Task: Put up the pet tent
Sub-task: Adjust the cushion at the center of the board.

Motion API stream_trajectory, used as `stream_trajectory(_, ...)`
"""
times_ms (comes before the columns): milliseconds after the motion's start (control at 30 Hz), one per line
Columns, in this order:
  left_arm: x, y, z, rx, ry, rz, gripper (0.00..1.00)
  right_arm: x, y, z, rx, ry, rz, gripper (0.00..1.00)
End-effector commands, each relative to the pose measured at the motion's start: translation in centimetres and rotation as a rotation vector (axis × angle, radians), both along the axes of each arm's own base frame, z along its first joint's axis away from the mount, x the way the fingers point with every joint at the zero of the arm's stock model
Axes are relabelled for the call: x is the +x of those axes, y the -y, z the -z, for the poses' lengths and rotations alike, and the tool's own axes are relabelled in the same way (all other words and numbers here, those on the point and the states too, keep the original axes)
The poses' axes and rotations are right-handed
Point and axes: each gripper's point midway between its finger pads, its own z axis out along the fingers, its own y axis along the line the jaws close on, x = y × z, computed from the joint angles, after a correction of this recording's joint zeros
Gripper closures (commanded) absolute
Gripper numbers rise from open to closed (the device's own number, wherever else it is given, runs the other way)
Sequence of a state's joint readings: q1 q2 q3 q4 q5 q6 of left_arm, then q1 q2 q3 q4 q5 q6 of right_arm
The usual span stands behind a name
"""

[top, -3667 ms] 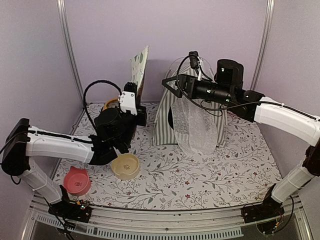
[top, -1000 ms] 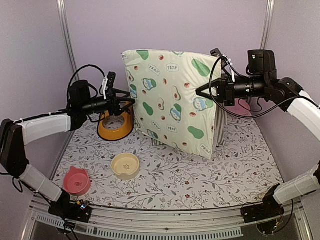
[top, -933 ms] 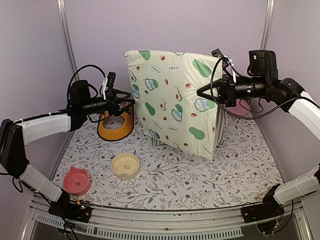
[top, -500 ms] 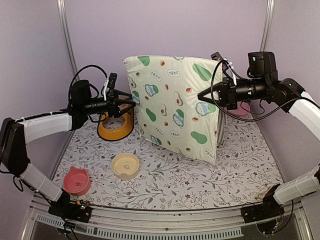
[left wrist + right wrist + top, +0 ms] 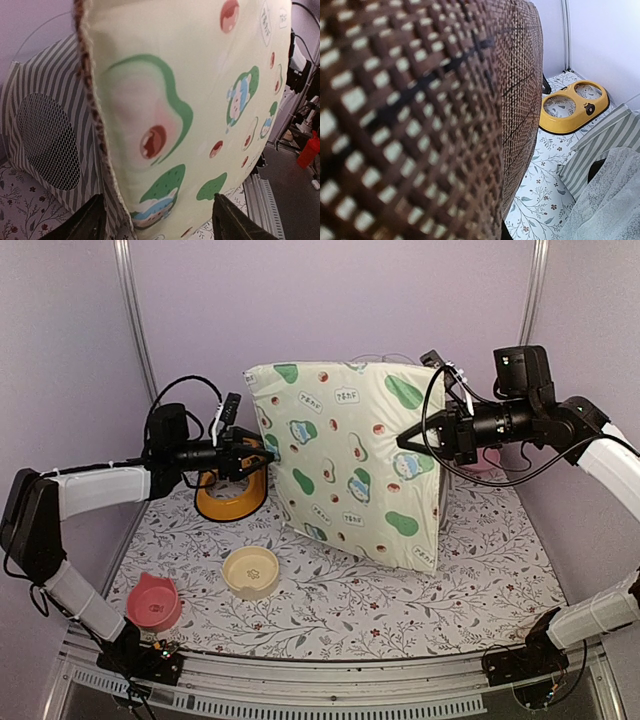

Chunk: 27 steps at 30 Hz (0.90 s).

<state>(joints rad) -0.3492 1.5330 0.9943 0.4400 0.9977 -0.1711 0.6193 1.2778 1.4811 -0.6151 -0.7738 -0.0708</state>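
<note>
Well, the pet tent stands behind the mat, beyond left end effector.

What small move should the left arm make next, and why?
Probably close the left end effector on the left edge of the mat: it stands open around that edge, while the right end effector grips the far edge, holding the mat upright before the pet tent.

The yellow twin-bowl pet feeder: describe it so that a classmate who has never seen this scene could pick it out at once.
On the floral table, find the big cream mat held upright mid-table. Just left of it, towards the back, lies the feeder. Unlike the single cream bowl and pink bowl nearer the front, it is yellow with two hollows.
</note>
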Motion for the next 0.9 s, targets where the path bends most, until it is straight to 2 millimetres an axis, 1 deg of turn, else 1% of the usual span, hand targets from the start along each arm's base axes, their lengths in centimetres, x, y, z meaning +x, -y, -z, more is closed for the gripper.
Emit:
stream_trajectory(0,-0.7,0.3,-0.6,-0.018,0.005,0.054,0.27,-0.7,0.4,-0.5,0.01,0.013,-0.025,1.0)
stream_trajectory(133,-1.6,1.1,0.1,-0.015,-0.009,0.083,0.28,-0.9,0.6,-0.4,0.018,0.003,-0.031,1.0)
stream_trajectory(200,-1.9,1.6,0.5,-0.014,-0.021,0.093,0.29,-0.9,0.5,-0.3,0.023,-0.007,-0.033,1.0)
stream_trajectory(267,-2.2,1.9,0.9,-0.017,-0.036,0.103,0.33,-0.8,0.5,-0.1,0.022,-0.018,-0.029,1.0)
stream_trajectory(333,-2.6,2.0,1.2,-0.02,-0.049,0.108,0.43,-0.2,0.6,0.5,0.009,-0.033,-0.001,1.0)
stream_trajectory(400,-3.0,1.8,1.6,-0.018,-0.068,0.11,0.54,1.0,1.1,1.4,-0.017,-0.049,0.066,1.0)
stream_trajectory(467,-3.2,1.6,2.2,-0.015,-0.09,0.098,0.69,2.2,1.6,2.5,-0.041,-0.077,0.129,1.0)
stream_trajectory(533,-3.7,1.7,2.6,-0.023,-0.128,0.097,0.87,3.0,1.8,4.1,-0.068,-0.117,0.174,0.99)
stream_trajectory(567,-3.9,1.8,2.8,-0.03,-0.15,0.089,0.95,3.4,1.8,4.9,-0.079,-0.15,0.199,0.92)
stream_trajectory(600,-3.9,1.9,3.1,-0.038,-0.169,0.07,1.0,3.7,1.9,5.8,-0.087,-0.171,0.22,0.88)
stream_trajectory(633,-4.1,2.1,3.6,-0.042,-0.201,0.056,1.0,4.1,1.9,6.5,-0.088,-0.179,0.241,0.86)
stream_trajectory(667,-4.0,2.3,4.3,-0.041,-0.244,0.027,1.0,4.5,2.2,8.1,-0.108,-0.211,0.278,0.8)
stream_trajectory(700,-3.8,2.6,5.3,-0.025,-0.285,-0.006,1.0,4.8,2.6,9.0,-0.113,-0.224,0.319,0.73)
stream_trajectory(733,-3.5,2.6,6.2,-0.009,-0.327,-0.05,1.0,5.1,3.1,10.1,-0.122,-0.238,0.36,0.69)
stream_trajectory(800,-2.8,2.4,8.3,0.027,-0.42,-0.145,1.0,5.2,3.8,12.3,-0.111,-0.269,0.424,0.58)
stream_trajectory(867,-3.2,2.6,9.6,0.042,-0.483,-0.167,1.0,4.7,4.3,14.7,-0.09,-0.311,0.45,0.5)
